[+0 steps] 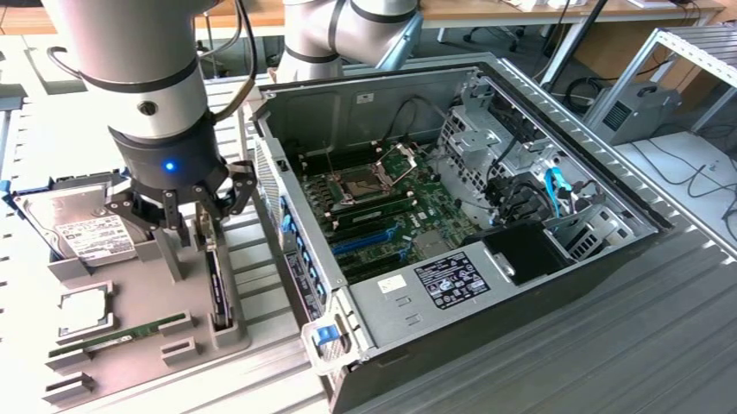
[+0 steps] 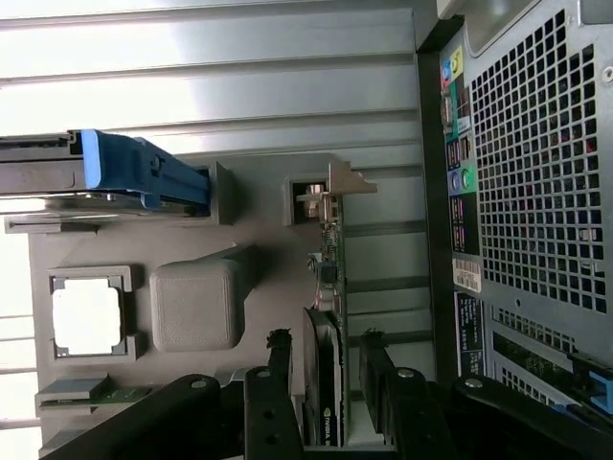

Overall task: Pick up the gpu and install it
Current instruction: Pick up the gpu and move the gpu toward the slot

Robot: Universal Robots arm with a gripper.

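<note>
The gpu (image 1: 219,289) stands on edge in a slot of the grey parts holder (image 1: 138,289), just off the open computer case (image 1: 381,297) on the exterior view's left. In the wrist view the gpu (image 2: 330,273) shows its silver bracket, green board and black shroud. My gripper (image 1: 193,226) hangs right over the card's upper end, open. Its fingers (image 2: 278,356) flank the shroud on both sides with a small gap, the gripper (image 2: 324,350) centred on the card. Nothing is held.
On the holder lie a hard drive (image 1: 86,228) in a blue carrier (image 2: 144,172), a processor (image 1: 81,310) and a memory stick (image 1: 121,336). Inside the case, the motherboard (image 1: 381,207) shows blue slots (image 1: 362,243). The case's rear panel (image 2: 536,192) stands close beside the gpu.
</note>
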